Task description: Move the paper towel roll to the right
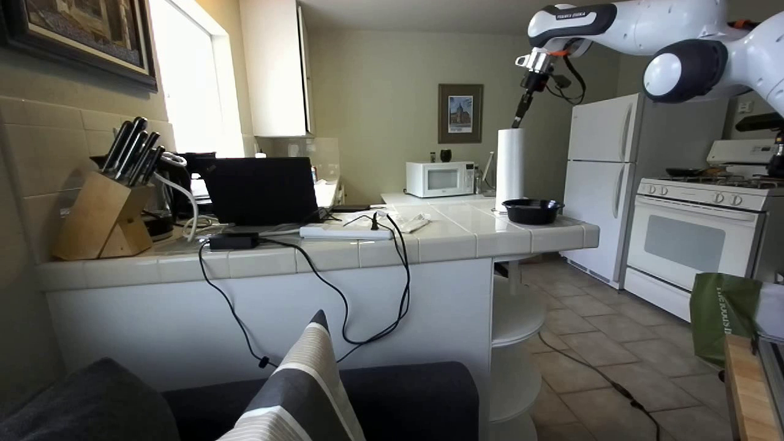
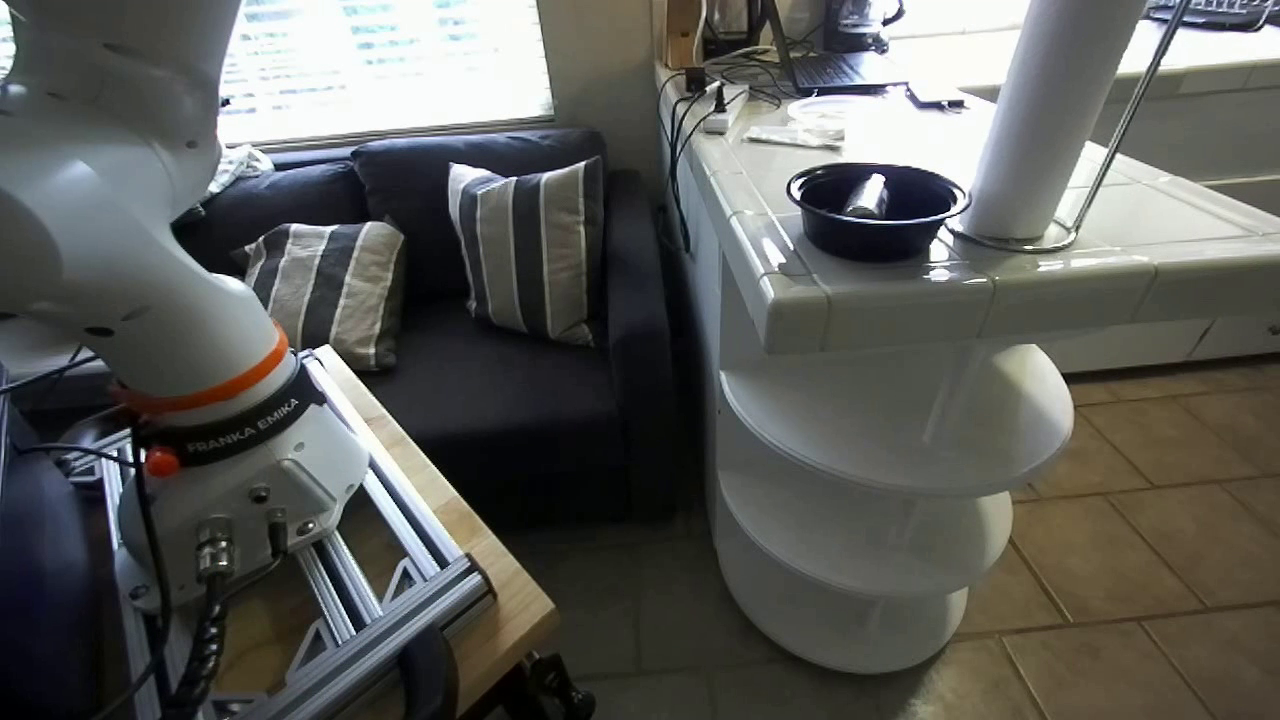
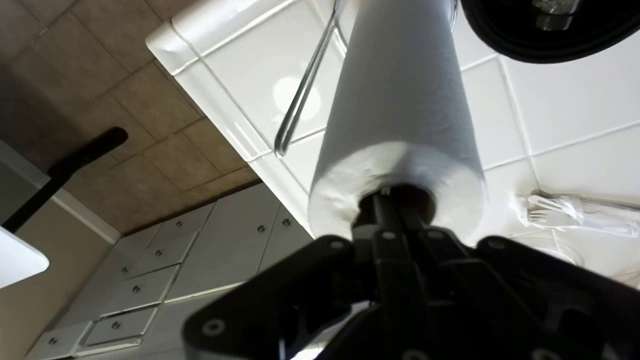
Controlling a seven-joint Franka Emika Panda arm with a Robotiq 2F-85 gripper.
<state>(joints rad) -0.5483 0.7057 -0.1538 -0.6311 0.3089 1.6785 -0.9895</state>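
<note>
We find the paper towel roll (image 1: 511,165) upright on the white tiled bench (image 1: 450,246), close to the bench's end, in an exterior view, with a black round pan (image 2: 880,235) just beside its foot. A silvery cylinder (image 2: 867,197) lies in that pan, and a thin metal rod (image 2: 1124,130) rises just beside the roll. The arm (image 1: 643,27) slants the claw (image 3: 398,207) down to the roll's top, and in our wrist view its two fingers sit inside the roll's open middle. We see them together, side by side; whether they touch the wall around them or pinch anything in there, we cannot tell. Near the roll we also see a packet with a white fork (image 3: 582,215). Well apart from the roll we have a black laptop (image 1: 260,190), a power strip (image 1: 346,233) and a wooden knife block (image 1: 101,220); a white microwave (image 1: 438,179) stands farther back.
</note>
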